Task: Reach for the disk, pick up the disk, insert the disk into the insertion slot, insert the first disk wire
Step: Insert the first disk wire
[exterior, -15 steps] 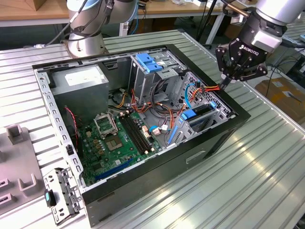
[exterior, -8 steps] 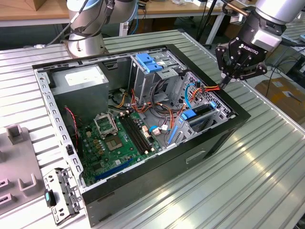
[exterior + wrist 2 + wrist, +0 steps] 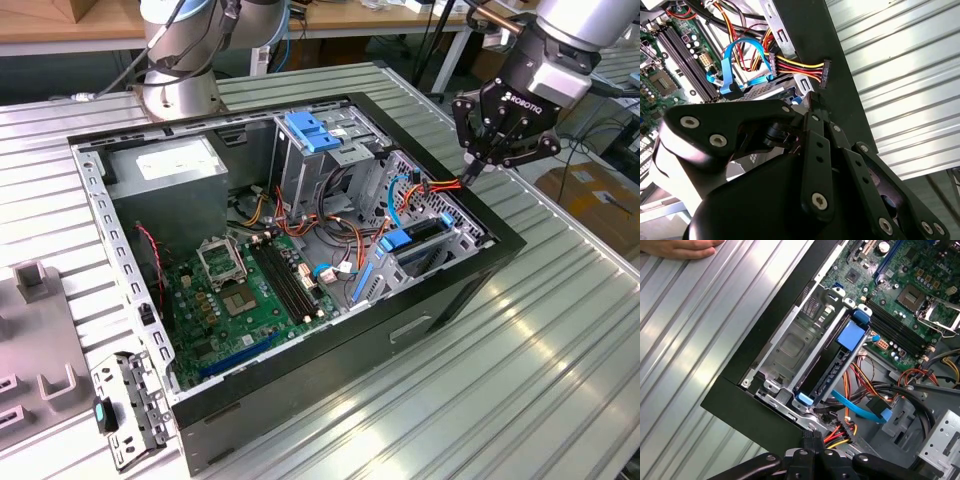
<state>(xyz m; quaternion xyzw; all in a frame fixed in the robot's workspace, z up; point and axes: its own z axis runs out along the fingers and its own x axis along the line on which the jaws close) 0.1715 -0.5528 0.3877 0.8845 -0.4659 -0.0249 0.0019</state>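
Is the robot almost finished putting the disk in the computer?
Partly. The disk in its blue carrier already sits inside the insertion slot. The gripper is shut beside the multicoloured wire connector at the case's edge. That connector is apart from the disk, so the first wire isn't plugged in.

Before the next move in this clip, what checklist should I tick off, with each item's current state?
1. Disk seated in the insertion slot: ok, it lies inside the cage.
2. Wire connector plugged into the disk: not ok, it sits over the case wall.
3. Hand shut: ok, tips together.
4. Hand gripping the wire connector: not ok, it lies beside the hand.
5. Workspace free of people: not ok, a person's fingers rest on the table beside the case.
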